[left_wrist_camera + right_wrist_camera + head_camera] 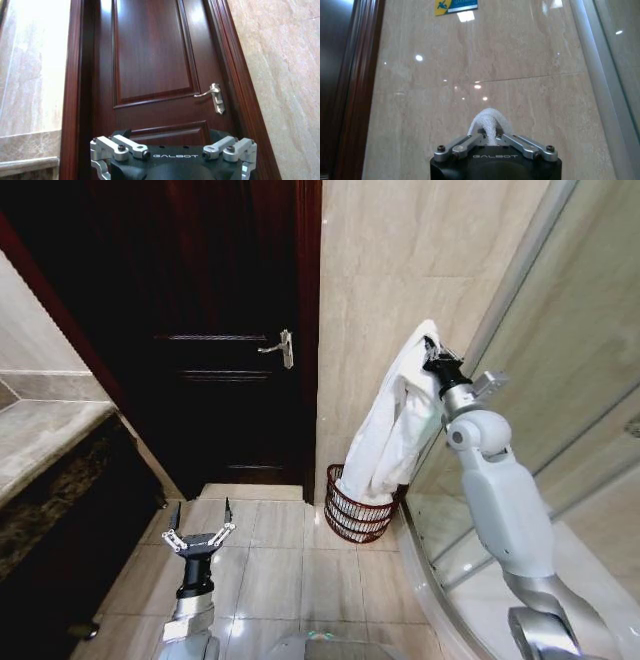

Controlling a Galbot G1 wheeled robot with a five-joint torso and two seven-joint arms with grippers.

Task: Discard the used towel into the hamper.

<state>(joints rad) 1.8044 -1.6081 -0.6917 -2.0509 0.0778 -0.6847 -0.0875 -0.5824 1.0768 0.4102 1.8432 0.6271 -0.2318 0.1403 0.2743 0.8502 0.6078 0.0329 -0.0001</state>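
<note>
Nearest, the left pincer (201, 536) hung spread and empty above the floor. Farther off, the right pincer (432, 353) pinched the towel (397, 427) high, its tail already in the hamper (355, 515); lowering before release would probably keep it inside.

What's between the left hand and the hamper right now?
Bare floor tiles, in the head view. The left hand is open and low; the hamper stands by the wall with the towel hanging into it.

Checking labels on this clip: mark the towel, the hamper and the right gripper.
towel (400, 430), head view, middle of hanging cloth.
hamper (352, 520), head view, front wall.
right gripper (432, 352), head view, fingertips pinching towel.
</note>
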